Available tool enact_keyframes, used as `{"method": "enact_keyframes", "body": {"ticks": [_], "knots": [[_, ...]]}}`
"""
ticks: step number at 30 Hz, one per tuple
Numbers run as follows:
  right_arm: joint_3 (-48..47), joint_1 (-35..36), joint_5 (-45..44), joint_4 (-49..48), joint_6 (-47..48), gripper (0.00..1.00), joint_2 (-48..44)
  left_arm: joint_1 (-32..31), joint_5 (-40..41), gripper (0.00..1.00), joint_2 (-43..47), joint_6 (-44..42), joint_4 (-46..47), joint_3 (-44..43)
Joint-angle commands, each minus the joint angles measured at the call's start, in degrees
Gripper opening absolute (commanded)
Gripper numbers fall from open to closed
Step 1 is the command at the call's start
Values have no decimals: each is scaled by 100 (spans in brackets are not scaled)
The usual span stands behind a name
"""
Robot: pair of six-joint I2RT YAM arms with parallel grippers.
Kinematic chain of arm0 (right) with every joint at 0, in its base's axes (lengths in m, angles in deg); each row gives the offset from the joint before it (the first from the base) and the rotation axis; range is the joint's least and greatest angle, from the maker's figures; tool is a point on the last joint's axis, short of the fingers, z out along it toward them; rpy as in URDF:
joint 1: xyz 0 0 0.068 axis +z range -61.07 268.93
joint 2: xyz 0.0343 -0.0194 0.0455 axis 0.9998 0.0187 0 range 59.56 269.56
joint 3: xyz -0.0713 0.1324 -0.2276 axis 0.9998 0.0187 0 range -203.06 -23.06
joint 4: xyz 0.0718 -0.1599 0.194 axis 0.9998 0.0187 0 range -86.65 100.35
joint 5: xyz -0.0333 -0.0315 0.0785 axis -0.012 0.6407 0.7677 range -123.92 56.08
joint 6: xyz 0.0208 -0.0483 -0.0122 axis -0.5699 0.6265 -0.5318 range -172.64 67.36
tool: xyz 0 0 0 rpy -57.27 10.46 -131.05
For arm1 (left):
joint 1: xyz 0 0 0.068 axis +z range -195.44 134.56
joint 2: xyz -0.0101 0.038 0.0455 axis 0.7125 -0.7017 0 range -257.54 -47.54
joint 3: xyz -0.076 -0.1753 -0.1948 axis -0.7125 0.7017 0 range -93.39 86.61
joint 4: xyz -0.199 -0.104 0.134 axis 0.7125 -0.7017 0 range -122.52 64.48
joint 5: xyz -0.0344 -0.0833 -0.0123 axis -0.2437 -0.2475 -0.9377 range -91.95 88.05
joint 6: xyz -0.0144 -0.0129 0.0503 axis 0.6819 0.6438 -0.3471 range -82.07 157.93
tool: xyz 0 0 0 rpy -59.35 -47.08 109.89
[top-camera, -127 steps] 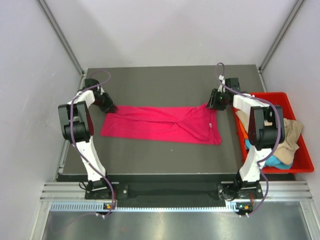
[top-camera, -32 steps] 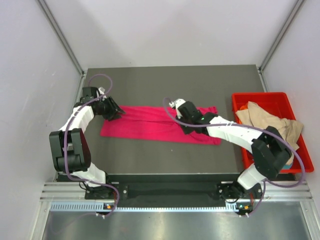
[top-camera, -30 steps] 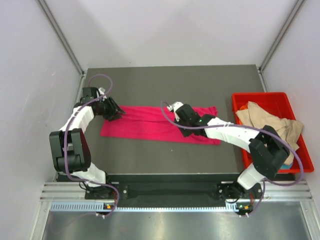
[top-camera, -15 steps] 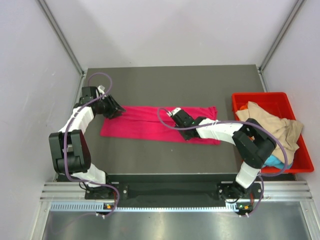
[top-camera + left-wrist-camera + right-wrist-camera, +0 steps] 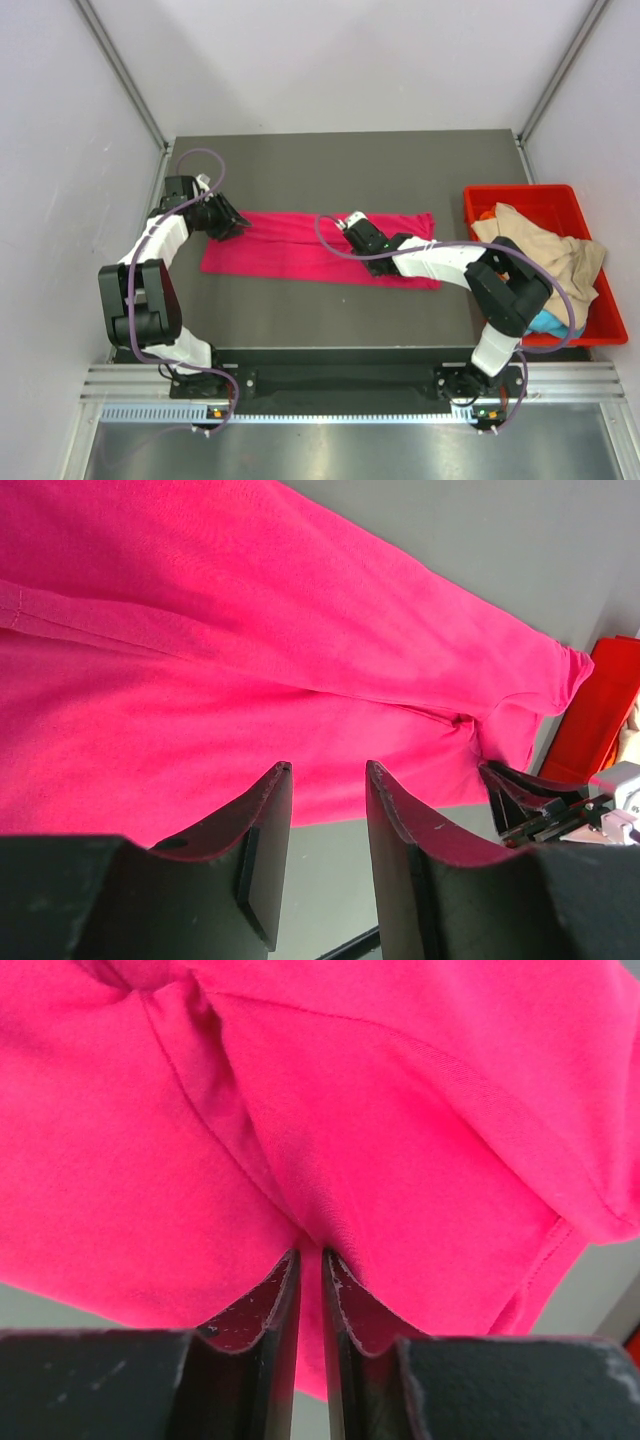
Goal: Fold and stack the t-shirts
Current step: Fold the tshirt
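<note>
Pale-walled enclosure, dark grey table [image 5: 330,165]. Both arm bases sit at the near edge.

Mid-table: the magenta t-shirt [image 5: 280,258] lies flat as a long strip running left to right, partly folded lengthwise. At the table's right side stands the red bin [image 5: 520,197], holding the tan t-shirt [image 5: 545,245] with a bit of turquoise t-shirt [image 5: 548,322] under it. Nothing is stacked yet.

Far edge of the strip: the left gripper [image 5: 232,225] hangs over the left corner, jaws moderately apart with nothing between them. The right gripper [image 5: 352,228] is at the strip's middle, jaws nearly together, just over the pink cloth beside a ridge; the wrist view shows the fabric lying smooth behind the slit.

Step, as I read it: the first folds of the magenta shirt, early in the task. The next move likely calls for both grippers to close on the cloth so both ends travel together, keeping the cloth from dragging.

Change: about four seconds ago the right gripper was at the shirt's right far corner, beside the bin; it has since reached across to the centre. The left gripper has risen and shifted too.
</note>
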Motion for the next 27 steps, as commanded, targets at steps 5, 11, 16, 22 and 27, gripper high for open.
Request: {"method": "enact_keyframes", "body": {"ticks": [5, 11, 16, 22, 27], "knots": [[-380, 37, -543, -274, 208, 19, 33, 5, -11, 40, 158, -139, 221, 44], [-512, 28, -745, -291, 472, 20, 174, -12, 15, 40, 149, -139, 230, 18], [-557, 19, -772, -353, 569, 20, 323, -12, 7, 40, 123, -148, 221, 9], [-565, 19, -789, -432, 639, 21, 446, -12, 7, 40, 123, -157, 213, -9], [-565, 10, -772, -485, 701, 24, 517, -21, 7, 40, 97, -165, 221, -17]]}}
